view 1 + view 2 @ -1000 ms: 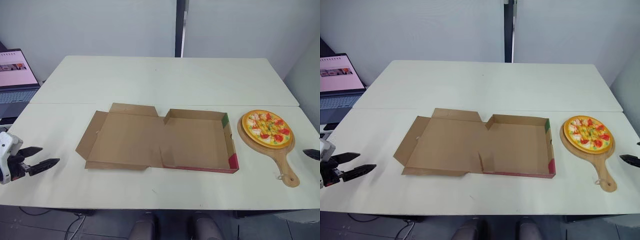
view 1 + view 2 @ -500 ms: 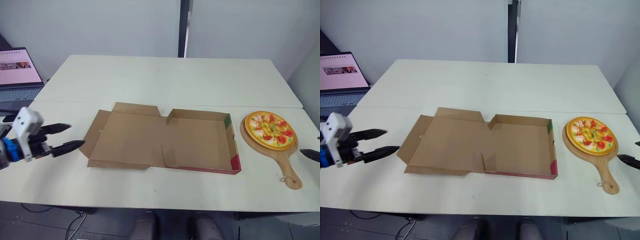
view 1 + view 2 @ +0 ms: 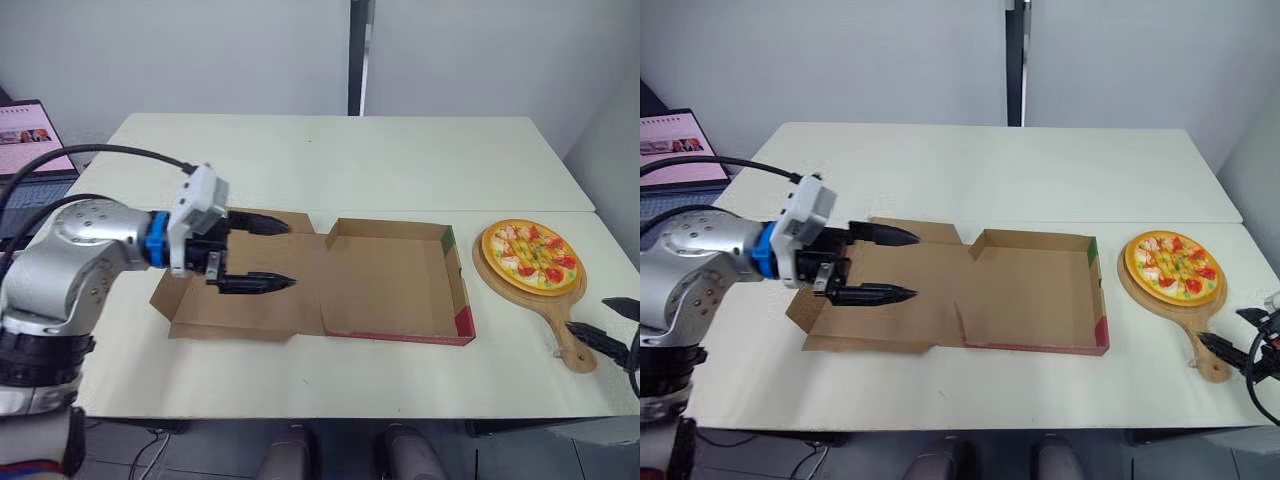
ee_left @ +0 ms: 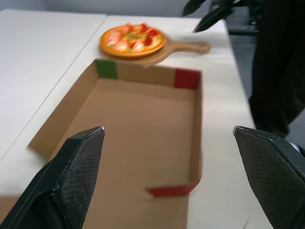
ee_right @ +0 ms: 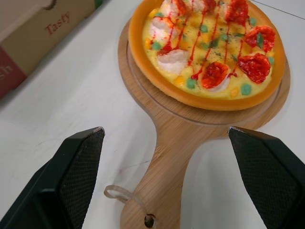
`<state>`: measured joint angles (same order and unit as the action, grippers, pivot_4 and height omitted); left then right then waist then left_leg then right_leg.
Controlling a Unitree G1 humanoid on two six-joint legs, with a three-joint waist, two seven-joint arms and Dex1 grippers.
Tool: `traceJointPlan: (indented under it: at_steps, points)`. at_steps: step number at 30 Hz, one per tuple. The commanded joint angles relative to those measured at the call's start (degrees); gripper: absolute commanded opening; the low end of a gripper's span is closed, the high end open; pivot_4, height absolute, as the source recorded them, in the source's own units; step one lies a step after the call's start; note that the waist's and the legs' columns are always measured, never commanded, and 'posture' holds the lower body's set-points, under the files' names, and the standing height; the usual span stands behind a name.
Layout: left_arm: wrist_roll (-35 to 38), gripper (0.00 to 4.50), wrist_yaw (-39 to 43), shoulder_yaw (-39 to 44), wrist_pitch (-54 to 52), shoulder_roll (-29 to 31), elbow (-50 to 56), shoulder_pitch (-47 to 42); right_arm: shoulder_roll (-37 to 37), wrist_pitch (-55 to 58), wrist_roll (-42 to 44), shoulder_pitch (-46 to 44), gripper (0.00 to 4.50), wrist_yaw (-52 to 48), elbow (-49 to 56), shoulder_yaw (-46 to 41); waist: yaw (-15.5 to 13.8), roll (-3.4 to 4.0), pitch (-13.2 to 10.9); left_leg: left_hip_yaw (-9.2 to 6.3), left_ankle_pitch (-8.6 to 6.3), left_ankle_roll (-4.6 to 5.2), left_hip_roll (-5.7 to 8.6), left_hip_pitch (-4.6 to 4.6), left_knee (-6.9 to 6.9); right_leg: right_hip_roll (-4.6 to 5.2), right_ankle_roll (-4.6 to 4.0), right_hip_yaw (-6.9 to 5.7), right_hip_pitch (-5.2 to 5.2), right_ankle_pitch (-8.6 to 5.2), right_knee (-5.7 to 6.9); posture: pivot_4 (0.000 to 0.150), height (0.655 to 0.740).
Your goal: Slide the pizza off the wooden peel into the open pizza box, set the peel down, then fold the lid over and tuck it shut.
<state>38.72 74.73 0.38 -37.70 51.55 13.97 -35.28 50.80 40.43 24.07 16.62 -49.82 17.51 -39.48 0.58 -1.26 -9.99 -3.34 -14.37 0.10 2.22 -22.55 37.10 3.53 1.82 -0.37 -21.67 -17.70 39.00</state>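
Observation:
The pizza (image 3: 530, 256) lies on the round wooden peel (image 3: 566, 320) at the right of the table, its handle pointing toward the front edge. The open cardboard pizza box (image 3: 455, 290) sits mid-table with its lid (image 3: 195, 300) spread flat to the left. My left gripper (image 3: 290, 255) hovers open over the lid, fingers pointing toward the tray. In the left wrist view the tray's wall (image 4: 195, 124) and the pizza (image 4: 132, 39) lie ahead. My right gripper (image 3: 588, 316) is open at the handle's end; in the right wrist view the handle (image 5: 167, 167) lies between its fingers.
A laptop (image 3: 25, 140) with a lit screen stands off the table's far left corner. The table's far half (image 3: 340, 150) is bare and the table's right edge runs just past the peel. A box corner with printed lettering (image 5: 38, 33) shows in the right wrist view.
My left arm has swung in from the table's left edge to above the box lid, still open. The right gripper has come further into view at the peel's handle.

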Motion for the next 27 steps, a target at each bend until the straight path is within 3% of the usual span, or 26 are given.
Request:
traceJointPlan:
  at_steps: [1, 15, 27]
  points:
    - [2.64, 4.5, -0.64, -0.67, -2.33, -1.73, 2.83, -3.57, -0.66, 2.64, -1.22, -1.21, 4.45, 5.17, 1.68, 0.06, -0.13, -0.01, -0.01, -0.01, 0.0, 0.0, 0.0, 0.0, 0.01, -0.01, 0.0, 0.01, 0.01, 0.0, 0.0, 0.15, 0.74]
    - [1.35, 4.5, 2.66, -4.85, -2.38, -1.5, 6.41, -3.83, -0.11, 5.03, -2.46, -8.37, 4.45, 8.3, -10.07, 8.82, -0.21, -0.02, -0.01, -0.08, 0.0, 0.0, -0.01, 0.09, 0.03, -0.18, -0.01, 0.01, 0.14, -0.01, -0.03, 0.15, 0.74]
    - [1.47, 4.5, 0.7, -4.52, -1.17, -5.36, 5.88, -6.14, -0.23, 4.66, -4.06, -14.63, 4.45, 7.78, -18.44, 16.73, -0.29, -0.07, -0.02, -0.14, 0.0, 0.01, -0.02, 0.14, 0.12, -0.23, 0.0, -0.02, 0.28, 0.0, -0.05, 0.15, 0.74]
